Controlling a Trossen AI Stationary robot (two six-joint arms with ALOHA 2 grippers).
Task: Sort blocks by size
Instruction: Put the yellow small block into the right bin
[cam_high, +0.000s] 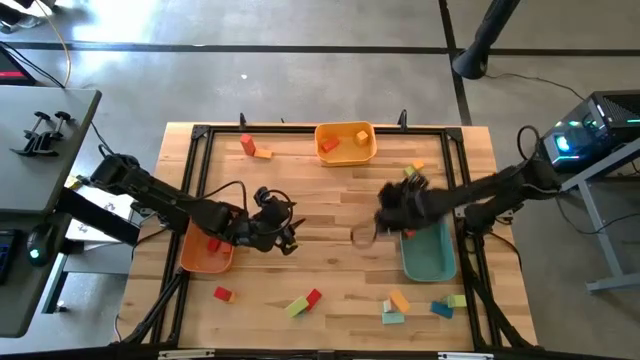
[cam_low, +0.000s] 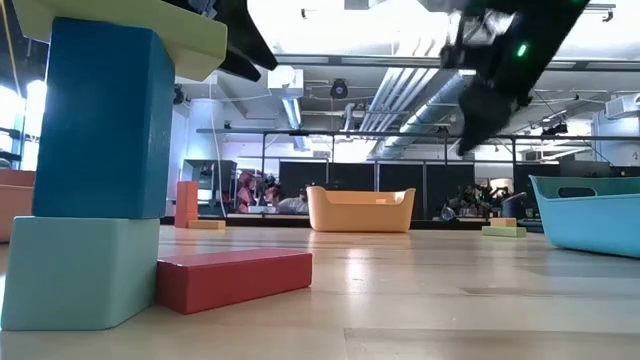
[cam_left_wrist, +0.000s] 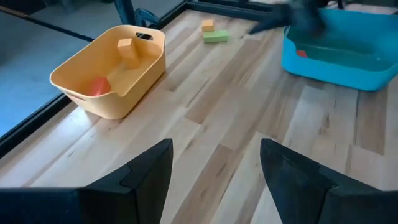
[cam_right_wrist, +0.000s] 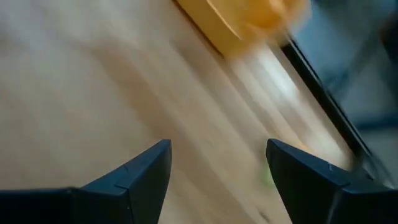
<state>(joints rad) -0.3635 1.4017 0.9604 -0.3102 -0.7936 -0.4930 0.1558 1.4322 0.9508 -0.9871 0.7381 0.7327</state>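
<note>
Right gripper (cam_right_wrist: 217, 180) open over the table (cam_high: 330, 200) — nothing held

— What surrounded the table? A grey concrete floor (cam_high: 300, 80), with a grey side desk (cam_high: 40, 140) at left.
— And overhead? Exposed ducts (cam_low: 400, 95) ran under bright ceiling lights (cam_low: 340, 25).

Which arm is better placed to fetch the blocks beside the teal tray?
Right. Its open, empty hand hovers beside the teal plastic tray, near the small wooden blocks; the left hand waits by the orange plastic tray.
</note>
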